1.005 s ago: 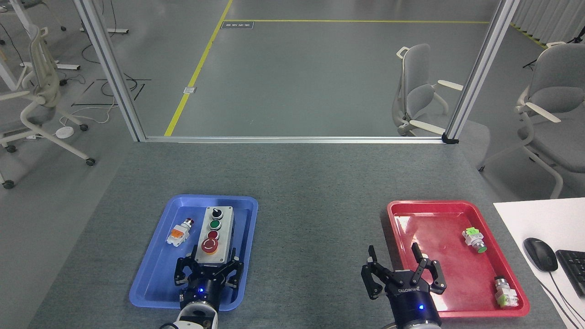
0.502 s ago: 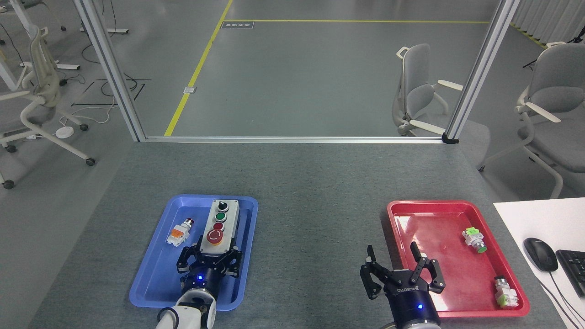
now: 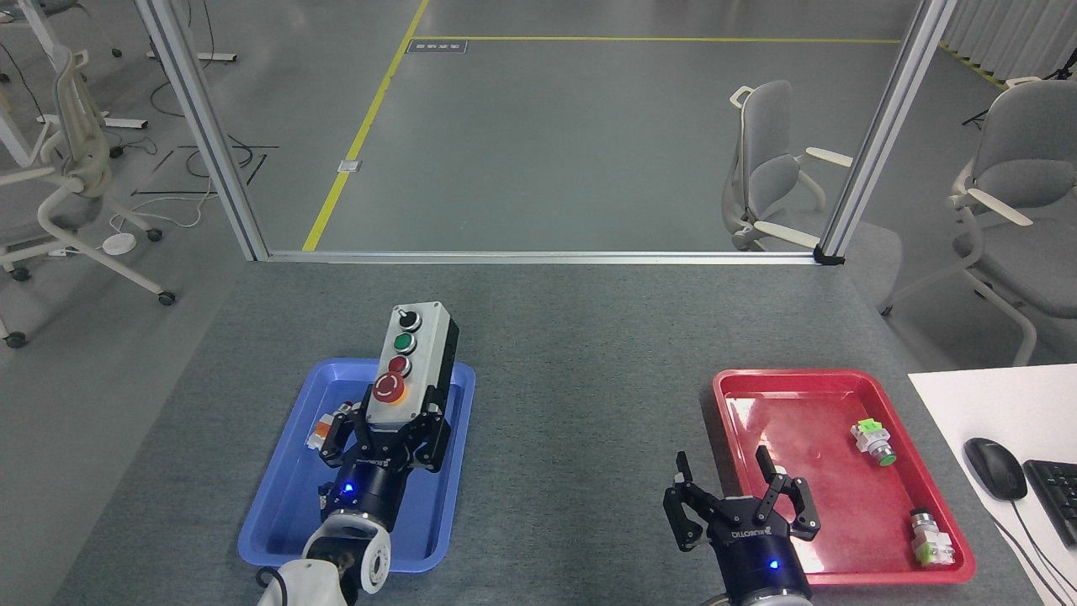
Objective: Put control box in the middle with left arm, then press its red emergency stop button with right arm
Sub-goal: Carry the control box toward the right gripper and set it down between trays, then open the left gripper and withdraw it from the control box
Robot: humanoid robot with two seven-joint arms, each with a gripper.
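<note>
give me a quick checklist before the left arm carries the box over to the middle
1. Grip: the left tool is closed on the near end of the control box - ok.
2. Lift: the box looks raised over the blue tray, its far end past the tray's far rim; exact clearance - cannot tell.
3. Drop spot: the bare grey tabletop between the blue tray and the red tray - ok.
4. Right tool: open, at the red tray's left edge, beside the path - ok.
5. Big red stop button: faces up, uncovered - ok.
6. Small loose pushbutton: partly hidden behind the left tool; contact - cannot tell.
</note>
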